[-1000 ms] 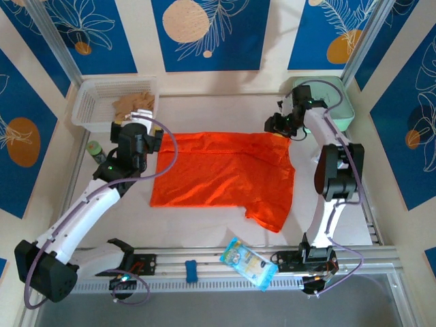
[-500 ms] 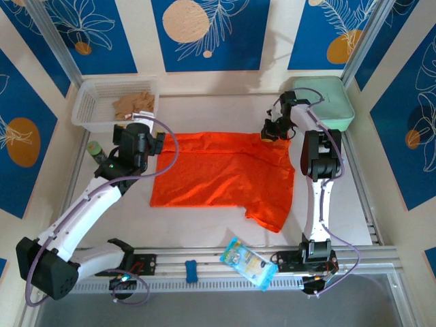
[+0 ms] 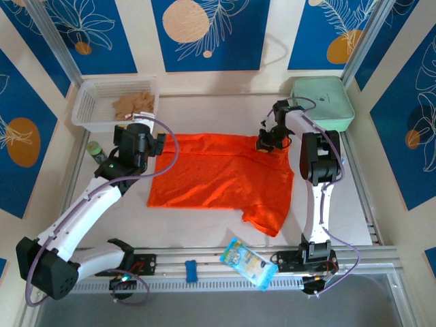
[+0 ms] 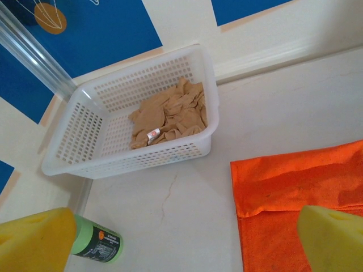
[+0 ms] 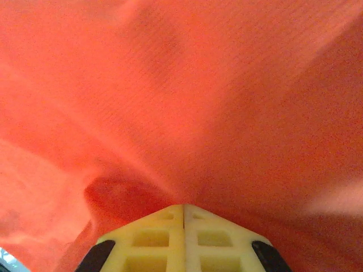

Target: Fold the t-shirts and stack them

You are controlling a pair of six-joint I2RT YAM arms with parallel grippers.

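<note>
Cloth this thin and soft will be light, limp and a little clingy. It should sag and drag, never slide as a sheet, so corners and hems look like the safest holds.

The t-shirt (image 3: pixel 218 177) lies spread across the middle of the table, one sleeve trailing toward the near right. The right gripper (image 3: pixel 267 141) sits at its far right corner. In the right wrist view its fingers (image 5: pixel 170 226) are pressed together, with orange cloth puckered up over the tips, so I judge it pinched on the fabric.

The left gripper (image 3: pixel 139 136) hovers just off the far left corner. Its yellow fingers (image 4: pixel 34 238) are spread wide and hold nothing, and that corner (image 4: pixel 241 187) shows a small turned-over flap, a fair place to bite.

Several things are hard to make out:
- How many layers the right fingers have caught.
- Where the collar lies.
- What the crumpled tan cloth (image 4: pixel 170 116) in the white basket (image 3: pixel 88 109) at the far left corner is.
- The green bottle (image 4: pixel 96 243) beside the basket, which is cut off by a finger.
</note>
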